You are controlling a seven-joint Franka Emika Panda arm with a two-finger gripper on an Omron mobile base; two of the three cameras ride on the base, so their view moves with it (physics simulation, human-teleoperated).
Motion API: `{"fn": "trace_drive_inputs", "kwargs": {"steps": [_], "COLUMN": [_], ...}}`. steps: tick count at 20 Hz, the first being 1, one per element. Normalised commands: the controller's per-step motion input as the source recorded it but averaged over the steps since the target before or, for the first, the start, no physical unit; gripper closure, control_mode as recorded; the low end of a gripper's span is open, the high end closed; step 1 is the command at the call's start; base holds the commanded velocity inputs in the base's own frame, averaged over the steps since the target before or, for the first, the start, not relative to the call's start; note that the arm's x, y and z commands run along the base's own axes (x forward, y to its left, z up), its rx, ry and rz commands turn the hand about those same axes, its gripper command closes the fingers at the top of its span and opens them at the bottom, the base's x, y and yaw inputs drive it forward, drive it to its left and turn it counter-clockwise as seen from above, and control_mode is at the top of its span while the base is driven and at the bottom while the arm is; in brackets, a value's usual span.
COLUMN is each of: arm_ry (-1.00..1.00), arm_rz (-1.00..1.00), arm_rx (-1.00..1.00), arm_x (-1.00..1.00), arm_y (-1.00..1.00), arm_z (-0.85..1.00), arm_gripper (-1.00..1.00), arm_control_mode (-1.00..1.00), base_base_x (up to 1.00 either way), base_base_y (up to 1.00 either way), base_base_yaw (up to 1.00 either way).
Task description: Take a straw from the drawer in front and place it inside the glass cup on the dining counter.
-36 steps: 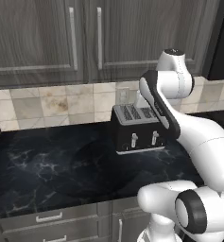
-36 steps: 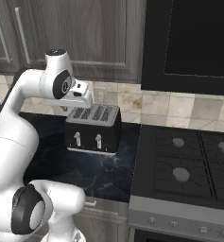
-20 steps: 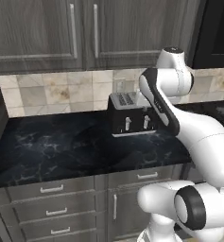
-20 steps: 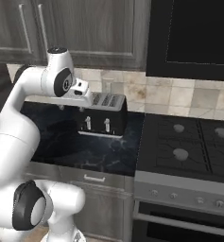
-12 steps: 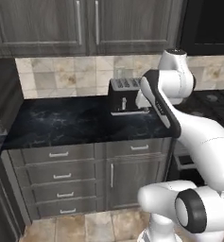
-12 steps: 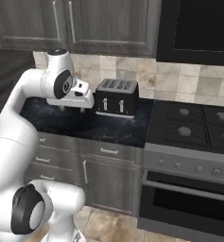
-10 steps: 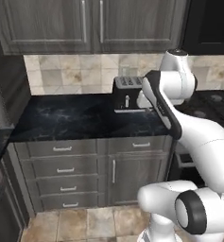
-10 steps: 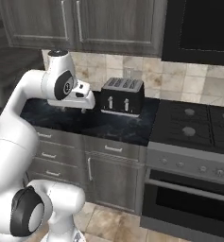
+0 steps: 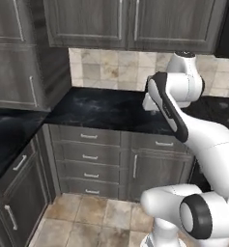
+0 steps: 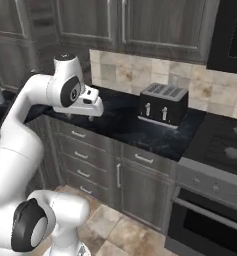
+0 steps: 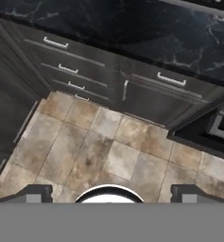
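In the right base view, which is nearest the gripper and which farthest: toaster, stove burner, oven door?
From the gripper:
1. Toaster, on the worktop to its right.
2. Stove burner, further right.
3. Oven door, low at far right; close to the burner.

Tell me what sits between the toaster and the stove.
Only bare black worktop lies between the toaster and the stove, seen in the right base view.

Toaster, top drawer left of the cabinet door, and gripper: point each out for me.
toaster point(image 10: 162, 105), right base view, on its black front face.
top drawer point(image 9: 89, 136), left base view, on its silver handle.
gripper point(image 11: 108, 194), hand view, midway between the fingertips.
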Motion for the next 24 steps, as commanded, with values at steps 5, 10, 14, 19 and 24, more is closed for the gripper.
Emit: {"fn": "trace_drive_inputs", "kwargs": {"steps": [5,10,14,19,24], "arm_ry": [0.00,0.00,0.00,0.00,0.00], "arm_rz": [0.00,0.00,0.00,0.00,0.00], "arm_rx": [0.00,0.00,0.00,0.00,0.00], "arm_x": [0.00,0.00,0.00,0.00,0.00], "arm_y": [0.00,0.00,0.00,0.00,0.00], "arm_z": [0.00,0.00,0.00,0.00,0.00], "arm_gripper": [-1.00,-1.00,-1.00,-1.00,-1.00], "arm_control_mode": [1.00,1.00,1.00,1.00,1.00], "base_base_x": [-0.21,-0.30,-0.36,-0.04,0.03], "base_base_y": [-0.46,-0.81,-0.88,-0.83,-0.88], "base_base_yaw": [0.47,0.46,0.45,0.38,0.30]}}
